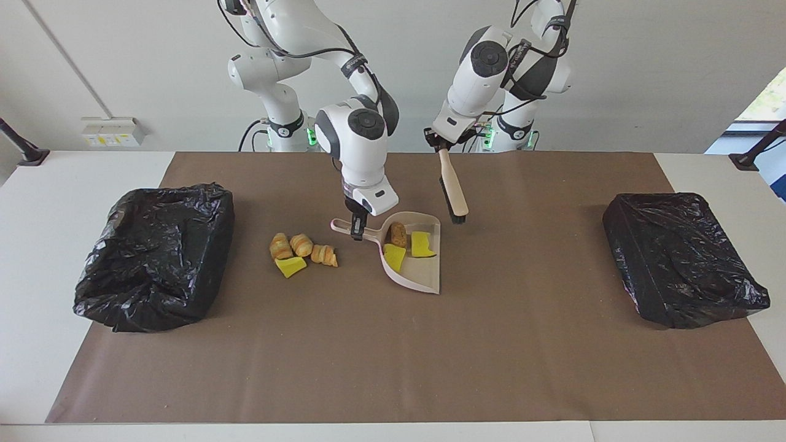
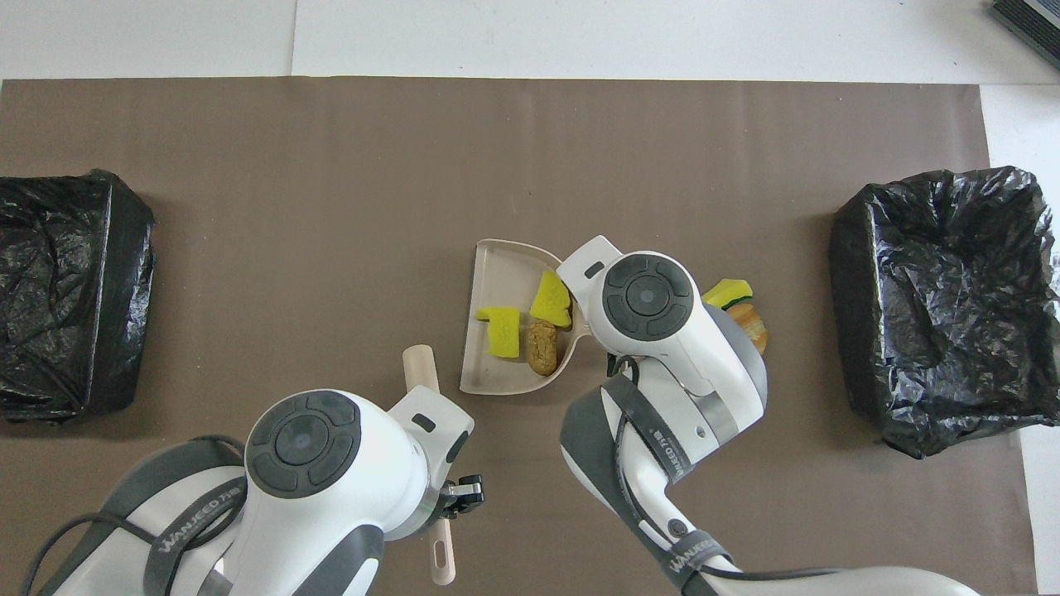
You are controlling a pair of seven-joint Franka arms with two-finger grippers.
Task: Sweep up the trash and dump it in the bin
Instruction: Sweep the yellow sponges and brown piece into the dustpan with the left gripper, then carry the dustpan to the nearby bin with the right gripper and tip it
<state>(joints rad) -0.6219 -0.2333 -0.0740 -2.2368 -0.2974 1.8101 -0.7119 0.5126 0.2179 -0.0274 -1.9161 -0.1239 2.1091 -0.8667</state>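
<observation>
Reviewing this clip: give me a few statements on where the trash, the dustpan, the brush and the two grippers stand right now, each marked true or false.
1. Three pieces of trash lie in the dustpan: two yellow wedges and a brown bun. True.
2. The left gripper holds the brush with its bristles pressed into the dustpan. False: the brush hangs beside the pan, clear of it, nearer to the robots.
3. The right gripper is shut on the dustpan's handle. True.
4. All the trash has been swept up. False: croissant pieces and a yellow wedge lie on the mat, toward the right arm's end.
5. A bun lies on top of one black bin. False: nothing of the kind shows there.
</observation>
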